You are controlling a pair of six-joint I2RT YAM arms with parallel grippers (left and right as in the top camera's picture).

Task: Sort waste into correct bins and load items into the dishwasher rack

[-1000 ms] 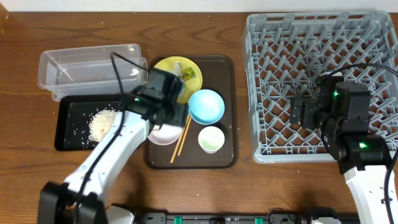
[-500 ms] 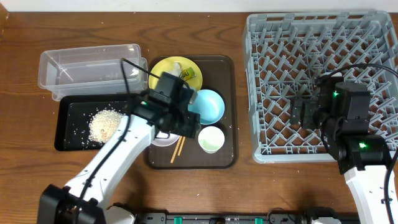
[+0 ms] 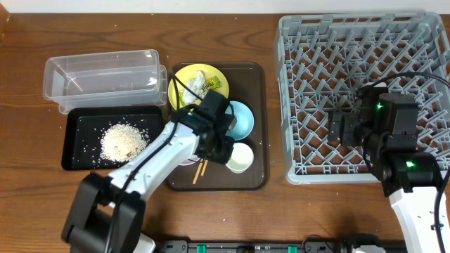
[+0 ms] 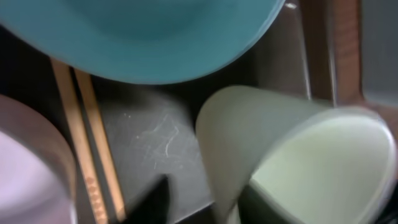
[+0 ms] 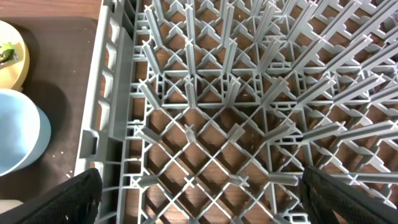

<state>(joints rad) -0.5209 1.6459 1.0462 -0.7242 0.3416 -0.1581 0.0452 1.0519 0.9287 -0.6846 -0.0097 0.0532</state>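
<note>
My left gripper point(image 3: 228, 147) is low over the brown serving tray point(image 3: 261, 105), closing, with one finger outside the small pale cup point(image 3: 241, 159) and one inside it. In the left wrist view the cup's wall point(image 4: 230, 143) stands between the fingers, and the outer finger point(image 4: 155, 199) is clear of it. The light blue bowl point(image 3: 243, 121), the chopsticks point(image 3: 202, 170) and the white bowl point(image 4: 25, 174) lie close by. The yellow plate point(image 3: 193, 76) holds the green-and-white wrapper point(image 3: 211, 84). My right gripper point(image 3: 339, 128) is open and empty above the grey rack point(image 3: 365, 63).
The black tray point(image 3: 77, 151) at the left holds a heap of rice point(image 3: 121, 139). The clear tub point(image 3: 98, 74) stands behind it. My left arm covers most of the white bowl in the overhead view. The rack's upright pegs point(image 5: 230, 68) lie right below my right gripper.
My left gripper has moved right across the brown tray, from beside the light blue bowl to the pale cup, and dropped around its rim. The right arm has not moved.
</note>
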